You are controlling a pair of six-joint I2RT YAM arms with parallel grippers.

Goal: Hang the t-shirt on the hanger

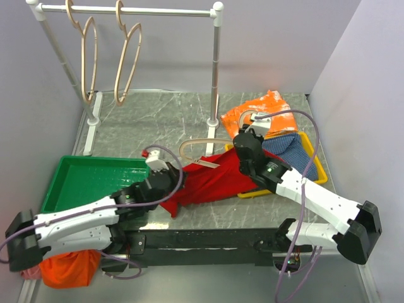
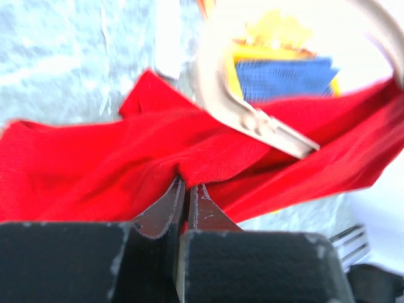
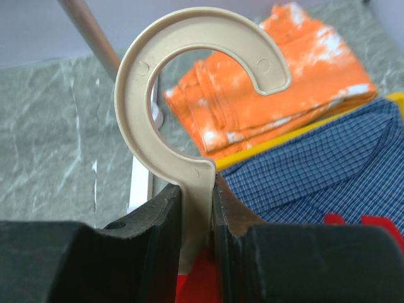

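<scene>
The red t-shirt [image 1: 214, 180] is held up between my grippers over the table's front middle, partly over the yellow tray's edge. My left gripper [image 1: 170, 188] is shut on a fold at its left end; the left wrist view shows the jaws [image 2: 187, 184] pinching red fabric [image 2: 95, 170]. The pale hanger [image 1: 189, 147] has one curved arm sticking out left of the shirt, its frame mostly hidden in the fabric. My right gripper [image 1: 232, 150] is shut on the hanger's neck [image 3: 197, 189], just below the rounded hook [image 3: 145, 69]. Red cloth [image 3: 196, 287] shows under the jaws. The hanger also crosses the left wrist view [image 2: 252, 120].
A white rack [image 1: 164, 11] at the back carries two like hangers [image 1: 126, 60] [image 1: 88, 60]; its right post [image 1: 214, 82] stands just behind the shirt. A green tray [image 1: 69, 183] is at the left. A yellow tray [image 1: 319, 170] holds blue cloth [image 1: 287, 148]; an orange garment [image 1: 265, 113] lies behind it.
</scene>
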